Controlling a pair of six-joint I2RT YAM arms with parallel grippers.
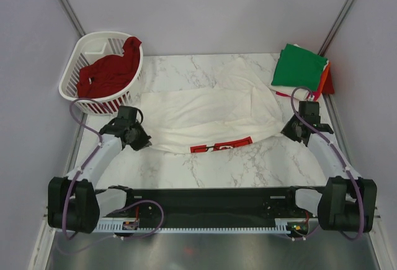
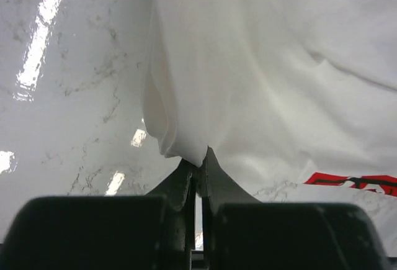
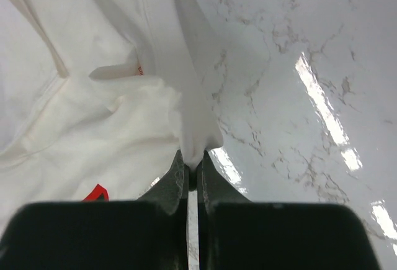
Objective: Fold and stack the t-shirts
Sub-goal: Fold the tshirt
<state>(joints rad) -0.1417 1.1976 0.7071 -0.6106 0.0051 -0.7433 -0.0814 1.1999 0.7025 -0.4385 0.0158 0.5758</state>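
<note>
A white t-shirt with red print (image 1: 211,115) lies spread across the middle of the marble table. My left gripper (image 1: 146,141) is shut on its left edge; in the left wrist view a bunch of white cloth (image 2: 186,139) is pinched between the dark fingertips (image 2: 200,161). My right gripper (image 1: 286,131) is shut on the shirt's right edge, where the right wrist view shows a fold of cloth (image 3: 195,133) rising from the tips (image 3: 192,161). A dark red t-shirt (image 1: 110,71) fills the basket. Folded green (image 1: 301,65), white and orange t-shirts are stacked at back right.
The white slatted basket (image 1: 80,96) stands at the back left, close to my left arm. The folded stack lies against the right wall, just behind my right gripper. Grey walls close in both sides. Bare marble (image 1: 242,164) runs along the near edge.
</note>
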